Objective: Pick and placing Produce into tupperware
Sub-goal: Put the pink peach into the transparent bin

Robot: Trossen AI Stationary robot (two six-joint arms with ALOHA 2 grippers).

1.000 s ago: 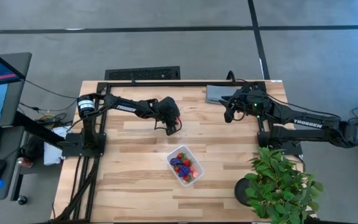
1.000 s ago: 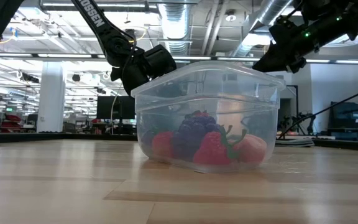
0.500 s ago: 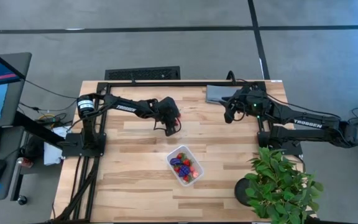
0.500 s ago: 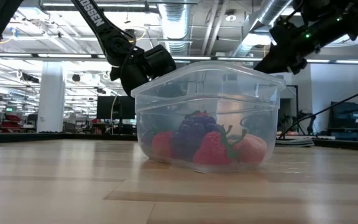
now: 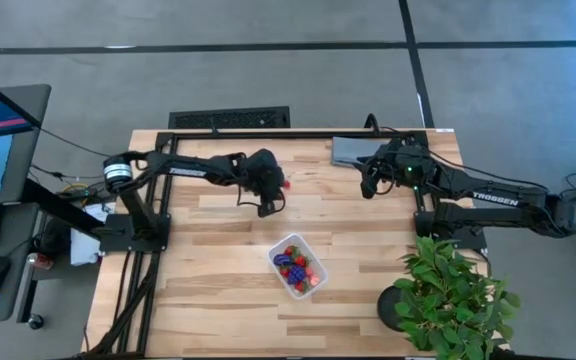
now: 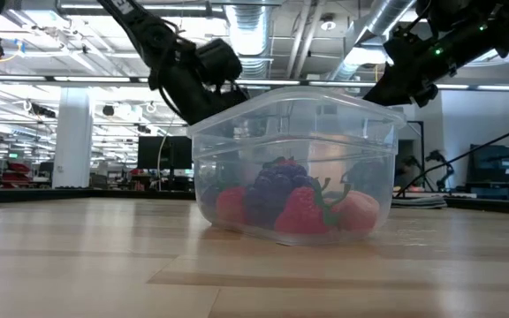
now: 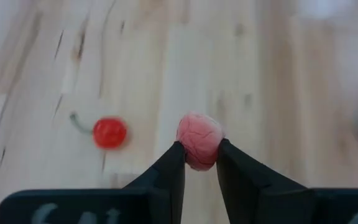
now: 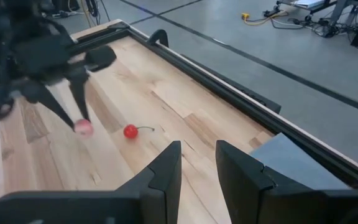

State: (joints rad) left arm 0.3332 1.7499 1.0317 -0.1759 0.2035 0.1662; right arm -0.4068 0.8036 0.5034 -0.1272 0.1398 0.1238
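Since a moment ago, the left gripper has risen off the table and drawn slightly farther from the tupperware, pinching a pink raspberry-like piece between its fingertips. A red cherry with a stem lies on the wooden table beneath it. Inside the tupperware sit red strawberries and a dark purple berry. Farther from the tupperware, near a grey cloth, the right gripper hangs with fingers slightly apart, holding nothing.
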